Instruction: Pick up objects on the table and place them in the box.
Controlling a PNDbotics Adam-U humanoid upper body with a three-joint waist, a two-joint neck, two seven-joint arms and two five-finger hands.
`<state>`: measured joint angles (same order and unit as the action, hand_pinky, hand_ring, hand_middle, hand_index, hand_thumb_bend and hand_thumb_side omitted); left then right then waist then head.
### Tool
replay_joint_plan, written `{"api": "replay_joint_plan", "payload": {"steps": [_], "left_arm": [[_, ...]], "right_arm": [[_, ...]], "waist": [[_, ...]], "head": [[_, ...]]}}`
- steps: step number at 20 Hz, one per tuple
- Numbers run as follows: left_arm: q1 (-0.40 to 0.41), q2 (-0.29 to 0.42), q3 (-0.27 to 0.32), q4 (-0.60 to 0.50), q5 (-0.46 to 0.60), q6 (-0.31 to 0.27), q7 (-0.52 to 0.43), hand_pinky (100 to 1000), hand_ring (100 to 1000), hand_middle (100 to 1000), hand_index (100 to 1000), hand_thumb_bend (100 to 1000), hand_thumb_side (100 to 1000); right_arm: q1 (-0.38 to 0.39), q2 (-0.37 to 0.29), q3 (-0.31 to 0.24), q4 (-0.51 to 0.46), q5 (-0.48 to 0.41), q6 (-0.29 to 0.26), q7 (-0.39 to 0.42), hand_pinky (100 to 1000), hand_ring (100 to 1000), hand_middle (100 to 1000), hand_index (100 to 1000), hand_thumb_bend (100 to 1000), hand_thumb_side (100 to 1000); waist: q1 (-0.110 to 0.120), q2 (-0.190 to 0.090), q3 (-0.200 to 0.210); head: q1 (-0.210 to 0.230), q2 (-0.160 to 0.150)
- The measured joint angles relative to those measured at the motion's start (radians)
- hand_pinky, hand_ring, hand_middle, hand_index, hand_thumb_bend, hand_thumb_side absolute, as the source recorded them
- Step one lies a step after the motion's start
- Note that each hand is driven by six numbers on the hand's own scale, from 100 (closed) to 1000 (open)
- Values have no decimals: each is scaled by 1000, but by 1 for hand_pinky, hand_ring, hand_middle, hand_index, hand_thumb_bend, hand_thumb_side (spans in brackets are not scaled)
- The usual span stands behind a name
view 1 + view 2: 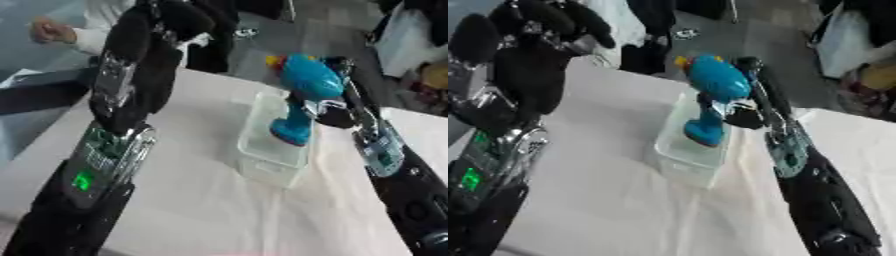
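Your raised left hand (531,75) sat idle, fingers relaxed; your right hand (337,107) gripped the blue toy (306,87) above the clear box (262,155), where a tilted release risked tipping it out.

This is looking like a robot test room: a white cloth (201,210) is covering the table, people are standing close by, and bags (411,45) are sitting on the grey floor (306,30).
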<state>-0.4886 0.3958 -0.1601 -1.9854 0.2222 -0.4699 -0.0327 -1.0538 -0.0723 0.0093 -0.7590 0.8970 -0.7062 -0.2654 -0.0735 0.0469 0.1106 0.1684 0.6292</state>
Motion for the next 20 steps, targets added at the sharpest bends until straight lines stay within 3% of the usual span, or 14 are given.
{"api": "replay_joint_plan", "payload": {"steps": [7, 14, 20], "left_arm": [[0, 0, 0, 0, 0, 0, 0, 541, 585, 795, 656, 275, 911], [0, 0, -1, 0, 0, 0, 0, 541, 585, 795, 656, 276, 911], [0, 0, -2, 0, 0, 0, 0, 540, 584, 796, 656, 276, 911]], "right_arm": [[8, -6, -1, 19, 84, -9, -30, 510, 603, 872, 852, 678, 903], [8, -7, -6, 28, 99, -18, -66, 561, 635, 897, 882, 695, 940], [23, -23, 2, -10, 38, -31, -93, 583, 674, 899, 877, 626, 1000]], "waist": [[0, 0, 0], [0, 0, -1], [-1, -1, -11]], "head": [[4, 0], [8, 0], [8, 0]]}}
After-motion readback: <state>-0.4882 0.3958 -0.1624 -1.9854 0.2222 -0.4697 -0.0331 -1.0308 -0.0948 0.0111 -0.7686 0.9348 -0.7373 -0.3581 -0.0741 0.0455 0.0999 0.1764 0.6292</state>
